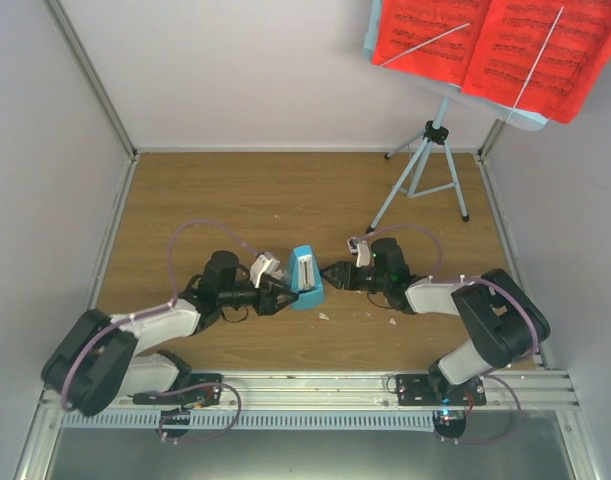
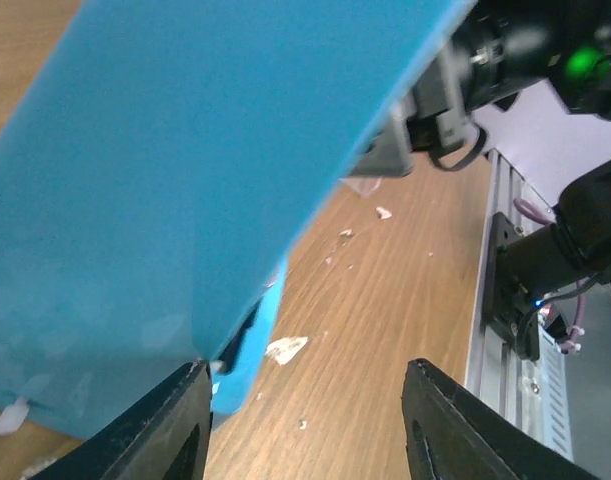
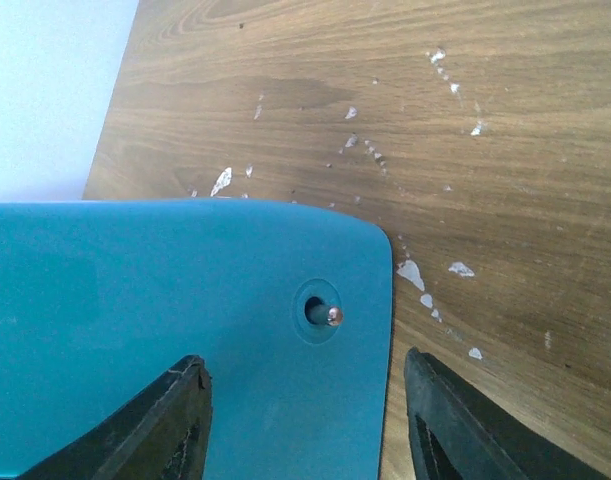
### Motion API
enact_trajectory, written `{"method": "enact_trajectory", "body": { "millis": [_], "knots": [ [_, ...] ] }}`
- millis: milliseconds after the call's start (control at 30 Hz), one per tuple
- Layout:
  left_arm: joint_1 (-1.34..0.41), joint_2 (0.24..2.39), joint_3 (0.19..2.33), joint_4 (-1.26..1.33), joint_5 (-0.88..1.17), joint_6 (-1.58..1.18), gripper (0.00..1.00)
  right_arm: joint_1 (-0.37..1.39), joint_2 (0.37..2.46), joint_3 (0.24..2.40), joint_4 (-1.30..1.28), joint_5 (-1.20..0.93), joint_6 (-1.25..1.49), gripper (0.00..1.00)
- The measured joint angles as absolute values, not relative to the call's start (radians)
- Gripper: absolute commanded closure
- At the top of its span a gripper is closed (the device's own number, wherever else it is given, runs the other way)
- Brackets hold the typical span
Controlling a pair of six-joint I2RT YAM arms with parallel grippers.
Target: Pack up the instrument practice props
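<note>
Both sets of jaws are spread wide and neither is clamped on anything. On the left gripper (image 2: 307, 372), the blue box (image 2: 185, 200) fills most of its wrist view and comes down right beside one finger (image 2: 175, 425). Whether they touch, I cannot tell; the other finger stands well clear of it over bare wood. On the right gripper (image 3: 303, 360), the box's flat face lies just ahead of the gap between the fingers, with a small round hole and a pin (image 3: 333, 316) in it near a rounded corner.

From above, the box sits on the wooden table (image 1: 235, 200), a little toward the near edge, with a pale strip on its upper face. The two grippers point at it from either side, the left one low and close against it, the right one beside the middle of its right side. Small white scraps (image 3: 412, 272) are scattered over the wood around it.

Well apart from all that, the music stand (image 1: 425, 165) is upright on its tripod legs in the far right corner. Red sheet-music pages (image 1: 505, 45) are spread across its plate, with thin pale rods lying slantwise over them.
</note>
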State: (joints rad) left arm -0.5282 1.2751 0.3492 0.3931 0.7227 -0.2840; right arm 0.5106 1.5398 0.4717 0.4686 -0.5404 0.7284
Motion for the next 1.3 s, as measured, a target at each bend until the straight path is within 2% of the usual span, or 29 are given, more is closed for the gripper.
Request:
{"method": "enact_trajectory", "body": {
  "millis": [133,300,467,567,667,767,967,1300],
  "knots": [
    [-0.558,1.114,0.356,0.306,0.653,-0.291,0.27,0.512,1.493,0.471,0.436,-0.519,0.715,0.29],
    [-0.568,0.908,0.445,0.127,0.534,-0.299,0.16,0.516,1.283,0.472,0.323,-0.447,0.684,0.23],
    [-0.568,0.858,0.707,-0.119,0.444,-0.259,0.1,0.516,1.021,0.49,0.083,-0.326,0.659,0.14],
    [-0.568,0.898,0.907,-0.231,0.4,-0.213,0.01,0.514,0.861,0.508,-0.075,-0.24,0.67,0.06],
    [-0.568,0.97,1.054,-0.278,0.355,-0.163,0.01,0.5,0.728,0.508,-0.191,-0.196,0.694,0.01],
    [-0.558,1.052,1.115,-0.274,0.315,-0.121,0.01,0.464,0.669,0.477,-0.234,-0.196,0.736,0.0],
    [-0.475,1.15,1.06,-0.255,0.31,-0.076,0.01,0.313,0.717,0.409,-0.354,-0.236,0.799,0.0],
    [-0.43,1.061,0.941,-0.229,0.157,-0.031,0.01,0.091,0.768,0.478,-0.582,-0.226,0.83,0.02]
  ]
}}
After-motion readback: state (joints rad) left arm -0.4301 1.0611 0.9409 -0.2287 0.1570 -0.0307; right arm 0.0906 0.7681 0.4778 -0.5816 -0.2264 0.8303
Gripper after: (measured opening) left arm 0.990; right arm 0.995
